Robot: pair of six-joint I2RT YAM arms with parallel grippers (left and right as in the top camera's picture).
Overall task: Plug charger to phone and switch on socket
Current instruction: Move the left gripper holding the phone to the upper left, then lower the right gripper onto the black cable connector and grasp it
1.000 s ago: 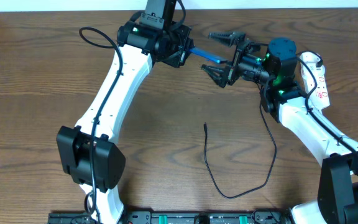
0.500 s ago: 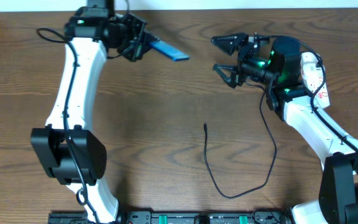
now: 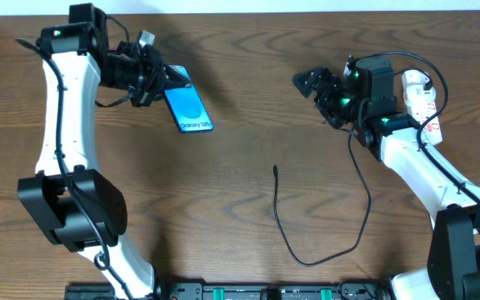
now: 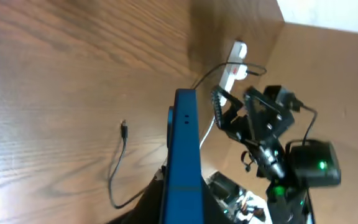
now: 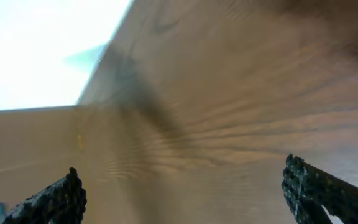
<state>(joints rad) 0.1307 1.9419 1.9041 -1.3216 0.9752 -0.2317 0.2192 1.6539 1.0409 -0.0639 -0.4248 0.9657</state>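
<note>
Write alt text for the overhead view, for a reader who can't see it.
The left gripper holds the lit blue phone at upper left, screen up. The black charger lies loose on the table at centre; the open right gripper hovers left of the white socket.

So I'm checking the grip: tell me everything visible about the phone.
The phone is a slim rectangle with a black rim and a lit blue screen bearing white Galaxy S25+ text near its free end. The left tool clamps its other end, holding it tilted above the table; nothing else touches it.
</note>
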